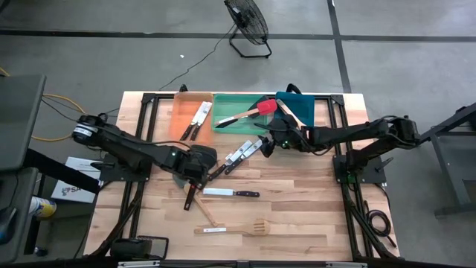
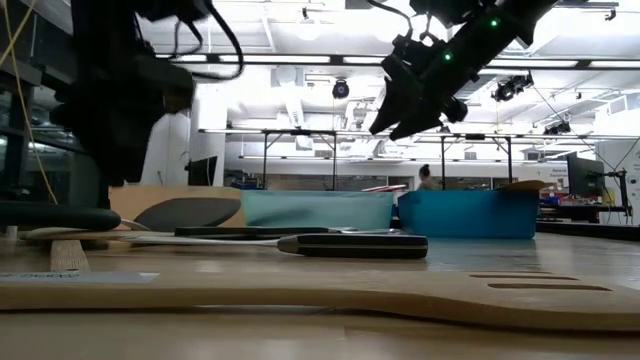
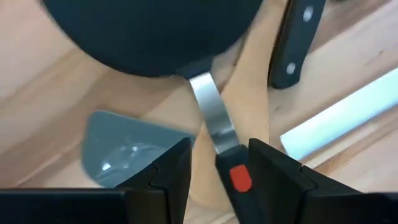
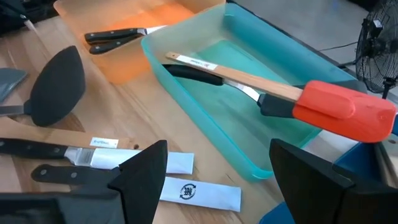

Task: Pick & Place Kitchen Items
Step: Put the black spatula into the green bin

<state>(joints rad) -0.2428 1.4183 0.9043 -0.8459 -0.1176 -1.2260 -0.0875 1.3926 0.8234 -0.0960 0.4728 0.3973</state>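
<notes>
A pale wooden table (image 1: pixel 297 208) seen from above carries two dark robot arms and three rectangular trays lined along its far edge: an orange tray (image 1: pixel 182 112), a green tray (image 1: pixel 238 130) and a blue tray (image 1: pixel 309 112). The left gripper (image 1: pixel 195 170) is low over the table's middle-left, and its wrist camera shows the two dark fingers (image 3: pixel 165 174) on either side of the thin steel neck of a black round-headed spatula (image 3: pixel 155 31), not visibly pressing it; a grey spatula blade (image 3: pixel 124 149) and a pale wooden utensil (image 3: pixel 249 106) lie beneath. The right gripper (image 1: pixel 269 141) hovers near the green tray's front edge with its fingers spread wide and holding nothing. In the orange tray lie two black-handled steel knives (image 1: pixel 197 119). Across the green tray rest a red-headed spatula with a wooden handle (image 4: pixel 280 93) and a black-handled utensil (image 4: pixel 199 74). Two knives in white blade sleeves (image 1: pixel 242 154) lie just in front of the green tray. Nearer the table's front lie a black-handled steel knife (image 1: pixel 232 193) and a slotted pale wooden turner (image 1: pixel 230 228).
</notes>
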